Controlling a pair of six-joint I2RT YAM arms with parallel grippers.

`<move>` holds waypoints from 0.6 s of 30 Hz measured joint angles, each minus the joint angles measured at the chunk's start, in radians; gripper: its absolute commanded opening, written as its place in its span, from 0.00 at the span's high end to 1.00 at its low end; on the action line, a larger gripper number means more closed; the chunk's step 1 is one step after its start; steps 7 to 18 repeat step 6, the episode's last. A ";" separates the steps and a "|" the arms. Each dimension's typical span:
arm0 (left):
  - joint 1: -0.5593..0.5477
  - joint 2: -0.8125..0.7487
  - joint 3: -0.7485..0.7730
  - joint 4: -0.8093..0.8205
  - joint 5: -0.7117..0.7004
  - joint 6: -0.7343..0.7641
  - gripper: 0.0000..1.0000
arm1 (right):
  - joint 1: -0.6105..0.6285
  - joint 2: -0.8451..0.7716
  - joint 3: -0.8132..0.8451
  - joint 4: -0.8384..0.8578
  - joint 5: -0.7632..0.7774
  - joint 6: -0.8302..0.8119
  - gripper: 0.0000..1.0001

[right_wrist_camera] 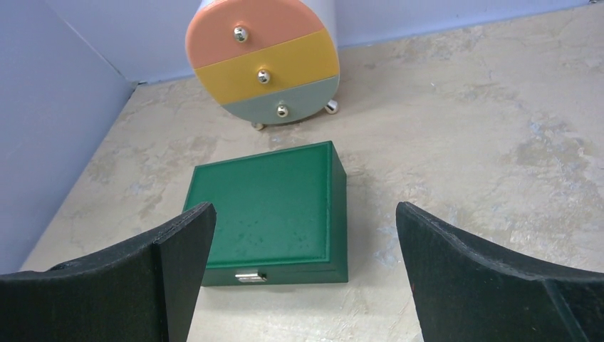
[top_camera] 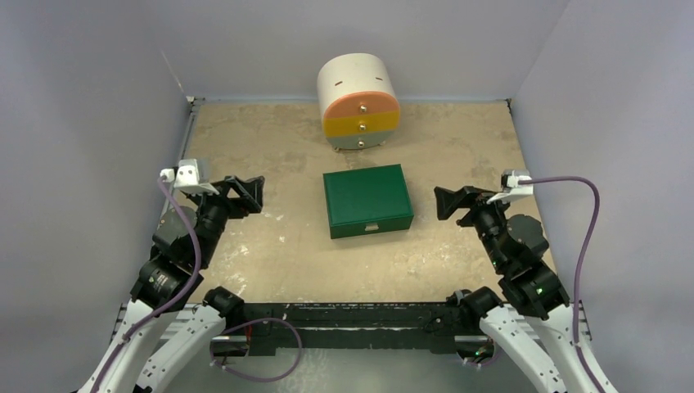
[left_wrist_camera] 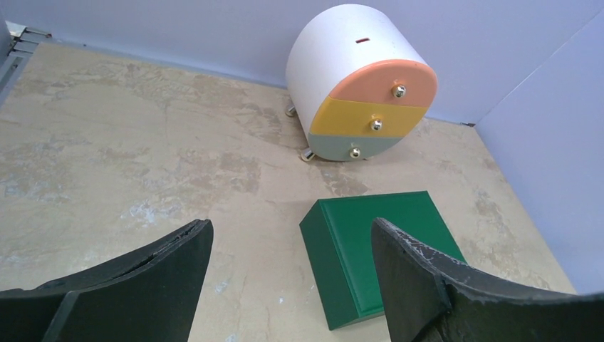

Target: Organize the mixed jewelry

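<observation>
No jewelry shows in any view; it is hidden or out of view. A green box [top_camera: 367,199] lies shut in the middle of the table, its metal clasp [right_wrist_camera: 251,277] on the near side. It also shows in the left wrist view [left_wrist_camera: 377,256] and the right wrist view [right_wrist_camera: 274,206]. My left gripper [top_camera: 250,194] is open and empty, hovering left of the box. My right gripper [top_camera: 446,202] is open and empty, hovering right of the box. In each wrist view the jaws stand wide apart with nothing between them.
A round white drawer unit [top_camera: 358,100] with pink, yellow and grey-green drawers and small gold knobs stands behind the box near the back wall; all three drawers are shut. Grey walls enclose the beige table [top_camera: 270,147] on three sides.
</observation>
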 measured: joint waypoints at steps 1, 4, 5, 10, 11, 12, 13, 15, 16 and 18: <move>0.000 0.001 0.000 0.000 0.001 0.001 0.19 | 0.000 -0.006 -0.003 0.000 -0.002 -0.002 0.01; 0.000 0.006 0.000 0.000 0.006 0.001 0.19 | 0.000 -0.008 -0.003 0.003 -0.024 -0.018 0.01; 0.000 0.009 0.000 0.000 0.008 0.001 0.19 | 0.000 -0.006 -0.003 0.003 -0.034 -0.024 0.01; 0.000 0.011 0.000 0.000 0.009 0.001 0.19 | 0.000 -0.005 -0.003 0.005 -0.043 -0.029 0.01; 0.000 0.011 0.000 0.000 0.009 0.001 0.19 | 0.000 -0.005 -0.003 0.005 -0.043 -0.029 0.01; 0.000 0.011 0.000 0.000 0.009 0.001 0.19 | 0.000 -0.005 -0.003 0.005 -0.043 -0.029 0.01; 0.000 0.011 0.000 0.000 0.009 0.001 0.19 | 0.000 -0.005 -0.003 0.005 -0.043 -0.029 0.01; 0.000 0.011 0.000 0.000 0.009 0.001 0.19 | 0.000 -0.005 -0.003 0.005 -0.043 -0.029 0.01; 0.000 0.011 0.000 0.000 0.009 0.001 0.19 | 0.000 -0.005 -0.003 0.005 -0.043 -0.029 0.01; 0.000 0.011 0.000 0.000 0.009 0.001 0.19 | 0.000 -0.005 -0.003 0.005 -0.043 -0.029 0.01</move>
